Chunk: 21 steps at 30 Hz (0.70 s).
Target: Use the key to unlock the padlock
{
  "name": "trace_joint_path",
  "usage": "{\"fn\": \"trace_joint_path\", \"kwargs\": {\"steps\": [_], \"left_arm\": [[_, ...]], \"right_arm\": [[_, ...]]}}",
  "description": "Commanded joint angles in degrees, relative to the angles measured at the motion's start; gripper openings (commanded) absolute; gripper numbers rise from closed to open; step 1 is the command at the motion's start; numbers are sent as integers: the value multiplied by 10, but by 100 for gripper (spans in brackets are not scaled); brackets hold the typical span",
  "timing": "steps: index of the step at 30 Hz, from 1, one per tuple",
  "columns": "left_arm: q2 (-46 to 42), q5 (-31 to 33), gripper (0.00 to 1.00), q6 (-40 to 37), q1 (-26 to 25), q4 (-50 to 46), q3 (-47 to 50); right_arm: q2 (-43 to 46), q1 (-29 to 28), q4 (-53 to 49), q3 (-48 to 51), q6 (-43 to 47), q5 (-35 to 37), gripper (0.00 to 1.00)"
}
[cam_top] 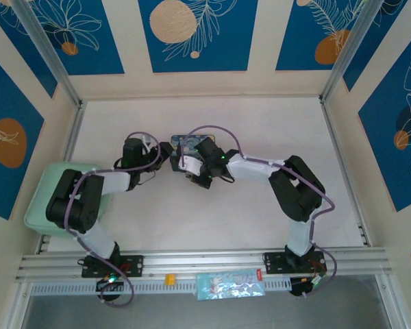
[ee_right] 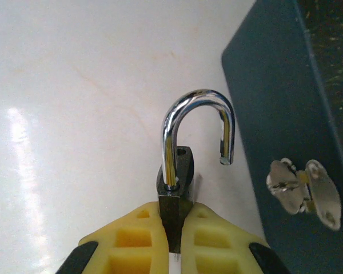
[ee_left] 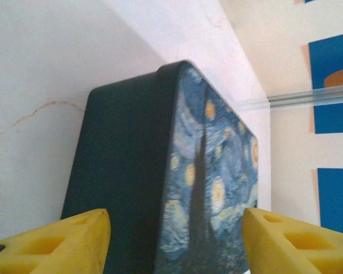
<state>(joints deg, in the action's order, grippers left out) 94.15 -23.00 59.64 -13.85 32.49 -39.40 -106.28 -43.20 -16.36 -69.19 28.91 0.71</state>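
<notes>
Chrome shackle (ee_right: 197, 100) sprung free on padlock (ee_right: 182, 171), lower centre, clamped in right tool (ee_right: 175, 210). Keep clamp firm, clear of box (ee_right: 274, 114) hasp (ee_right: 303, 191). Left tool (ee_left: 175, 217) wide astride box, grip unclear.

Centre of bench (cam_top: 260, 226) obstructed: blue painted box (cam_top: 185, 144) lying between the spread fingers of left pincer (ee_left: 174, 228), right pincer (ee_right: 175, 212) just beside it, both arms barring the near approach. From the right wrist: dark box wall close right of padlock (ee_right: 176, 171), metal hasp (ee_right: 303, 191) fixed on it; bare bench to the left. Broad free surface beyond the box and at near right. Green tray (cam_top: 44, 199) occupying the left edge.
</notes>
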Motion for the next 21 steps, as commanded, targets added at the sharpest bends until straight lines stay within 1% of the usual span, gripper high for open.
{"fn": "trace_joint_path", "kwargs": {"steps": [1, 4, 6, 7, 8, 10, 11, 12, 14, 16, 18, 21], "left_arm": [[-47, 14, 62, -15, 14, -20, 0], [-89, 25, 62, -23, 17, -48, 2], [-122, 34, 64, -33, 18, -75, 7], [-141, 40, 68, -44, 17, -96, 8], [-162, 50, 80, -59, 18, -124, 8], [-203, 74, 97, -92, 18, -184, 10], [-224, 92, 100, -112, 17, -215, 11], [-244, 109, 100, -129, 18, -242, 12], [-287, 149, 100, -161, 18, -292, 17], [-324, 186, 99, -177, 17, -321, 28], [-353, 209, 100, -179, 16, -323, 44], [-376, 214, 100, -166, 16, -309, 63]], "right_arm": [[41, 3, -15, 15, -44, -69, 0], [73, 3, -6, 39, -68, -68, 0], [98, 7, 6, 58, -101, -58, 0], [113, 12, 4, 65, -125, -52, 0], [126, 16, 0, 70, -156, -43, 0], [152, 26, -11, 81, -222, -29, 0], [167, 30, -14, 92, -254, -25, 0], [181, 32, -19, 102, -278, -15, 0], [215, 33, -31, 128, -336, 29, 0], [247, 39, -50, 152, -379, 59, 0], [280, 52, -73, 172, -409, 76, 0], [325, 81, -113, 190, -446, 98, 0]]}}
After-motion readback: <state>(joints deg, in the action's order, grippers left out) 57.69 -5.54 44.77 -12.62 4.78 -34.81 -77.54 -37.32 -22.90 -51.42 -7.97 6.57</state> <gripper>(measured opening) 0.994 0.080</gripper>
